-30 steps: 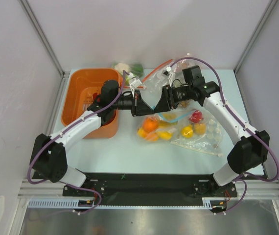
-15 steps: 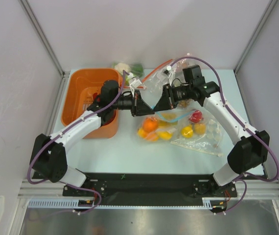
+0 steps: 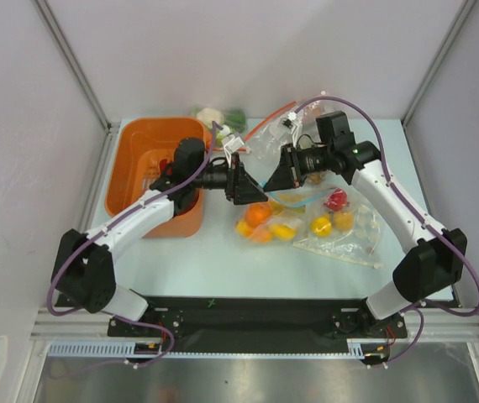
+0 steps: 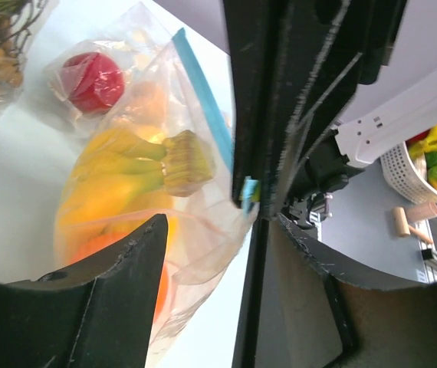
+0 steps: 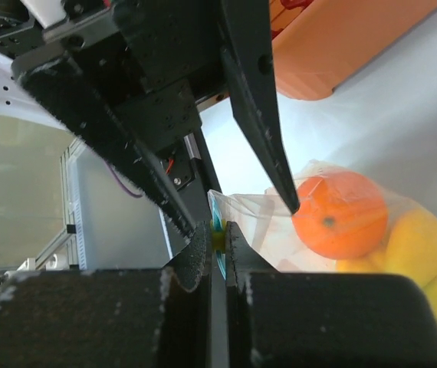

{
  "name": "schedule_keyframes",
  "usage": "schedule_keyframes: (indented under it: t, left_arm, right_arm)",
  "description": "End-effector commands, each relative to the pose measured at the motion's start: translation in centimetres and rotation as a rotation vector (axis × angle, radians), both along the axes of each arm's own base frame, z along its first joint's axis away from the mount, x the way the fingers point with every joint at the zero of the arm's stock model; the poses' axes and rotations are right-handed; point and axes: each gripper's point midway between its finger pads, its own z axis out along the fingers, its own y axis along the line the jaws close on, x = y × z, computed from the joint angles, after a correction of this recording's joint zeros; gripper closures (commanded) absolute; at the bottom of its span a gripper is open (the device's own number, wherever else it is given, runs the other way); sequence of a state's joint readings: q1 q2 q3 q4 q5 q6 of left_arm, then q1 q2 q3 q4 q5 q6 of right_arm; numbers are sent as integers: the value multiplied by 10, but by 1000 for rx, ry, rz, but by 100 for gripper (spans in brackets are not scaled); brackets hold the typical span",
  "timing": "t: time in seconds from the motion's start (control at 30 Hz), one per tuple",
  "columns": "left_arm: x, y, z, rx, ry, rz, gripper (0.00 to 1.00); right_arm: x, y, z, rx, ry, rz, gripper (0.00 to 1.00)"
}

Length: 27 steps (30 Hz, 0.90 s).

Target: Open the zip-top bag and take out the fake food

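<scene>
Top external view shows the zip-top bag [image 3: 283,220] on the table [image 3: 214,256], fake food [image 3: 258,214] inside, opening seemingly barely begun: right gripper [image 5: 211,239] clamped on its teal zip strip [image 4: 203,100], left gripper [image 4: 218,226] spread wide, gripping nothing.

The bag [image 4: 197,239] is clear film with a teal-blue strip [image 4: 203,100] along its mouth. Inside it, the banana [image 4: 126,165] is yellow with a brownish stem end, the orange [image 5: 340,215] is bright orange, and the lemons [image 3: 283,231] are yellow. The apple [image 4: 92,80] is red. The bin [image 3: 139,143] is orange. The left gripper [image 3: 248,189] and right gripper [image 5: 217,238] are black, the arms [image 3: 130,220] white with black joints, the cables [image 3: 374,134] purple, and the table [image 3: 223,260] pale blue-white.
</scene>
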State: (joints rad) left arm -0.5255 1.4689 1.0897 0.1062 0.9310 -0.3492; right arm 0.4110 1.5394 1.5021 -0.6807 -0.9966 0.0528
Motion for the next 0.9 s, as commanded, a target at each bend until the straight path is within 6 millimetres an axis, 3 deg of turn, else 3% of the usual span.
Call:
schedule_keyframes:
  t: [0.0,0.17,0.27,0.3,0.4,0.6,0.87]
  left_arm:
    - [-9,-10,25,-55,-77,-74,38]
    - [-8,-17,32,-78,-93,-79,38]
    - [-7,-20,35,-93,-85,-85,63]
    - [-7,-20,34,-93,-79,-88,80]
    - [-7,-21,33,-93,-69,-96,100]
    - [-10,-20,37,-107,-81,-97,100]
    - [0,-19,37,-122,-93,-44,100]
  right_arm:
    - [0,3,18,34,-61,-1,100]
    - [-1,4,20,42,-52,8,100]
    - [-2,3,17,29,-49,7,100]
    - [-3,2,17,24,-49,5,100]
    - [-4,-1,16,13,-51,-4,100]
    - [-8,-6,8,-21,-43,-15,100]
    - [-19,-12,2,-52,-18,-16,100]
